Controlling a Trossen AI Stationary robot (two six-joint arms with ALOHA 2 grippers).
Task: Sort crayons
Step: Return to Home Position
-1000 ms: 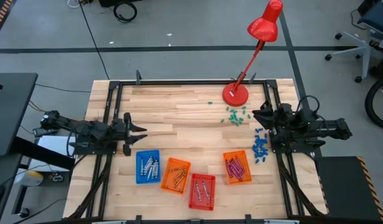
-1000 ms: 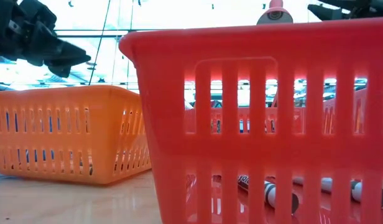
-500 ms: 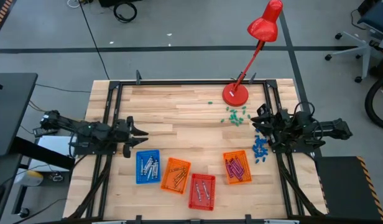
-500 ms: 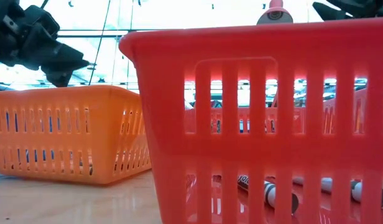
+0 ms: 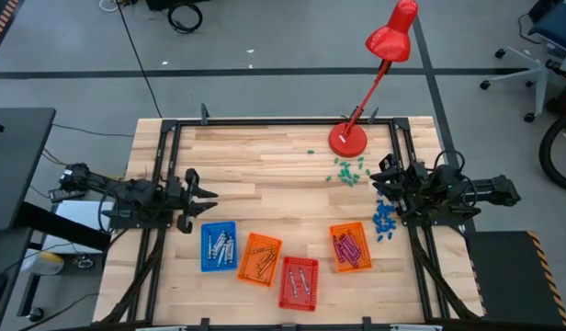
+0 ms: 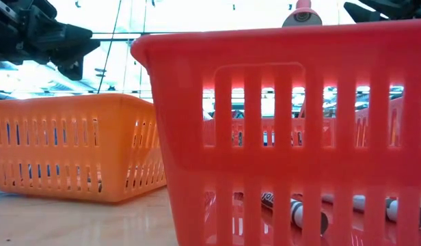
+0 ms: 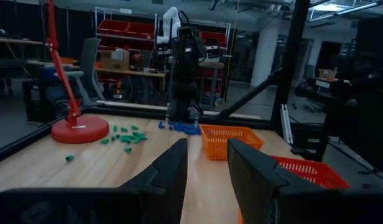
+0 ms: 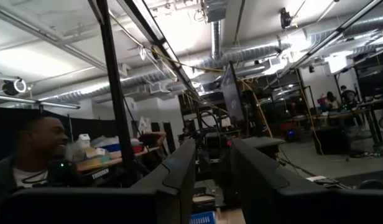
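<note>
Left hand is at the left edge of the desk, raised off the surface and pointing right. Its fingers are apart with nothing between them. In the low view it hangs above the left orange bin.

Right hand is at the right edge, pointing left. Its fingers are apart and empty too.

Crayons lie in four bins along the near side:
- Blue bin, furthest left, holds grey-white sticks.
- Left orange bin, just right of the blue one, holds orange sticks.
- Red bin, nearest the edge and just right of the left orange bin. Pale sticks with dark ends show through its slats in the low view.
- Right orange bin, set apart further right, holds purple sticks.

Lamp base stands at the far right of the desk, with its head leaning out past the far edge. Teal bits are scattered just near of the base. Blue bits are heaped at the right edge, between the right hand and the right orange bin.

A person shows in the room beyond, in the right wrist view.
</note>
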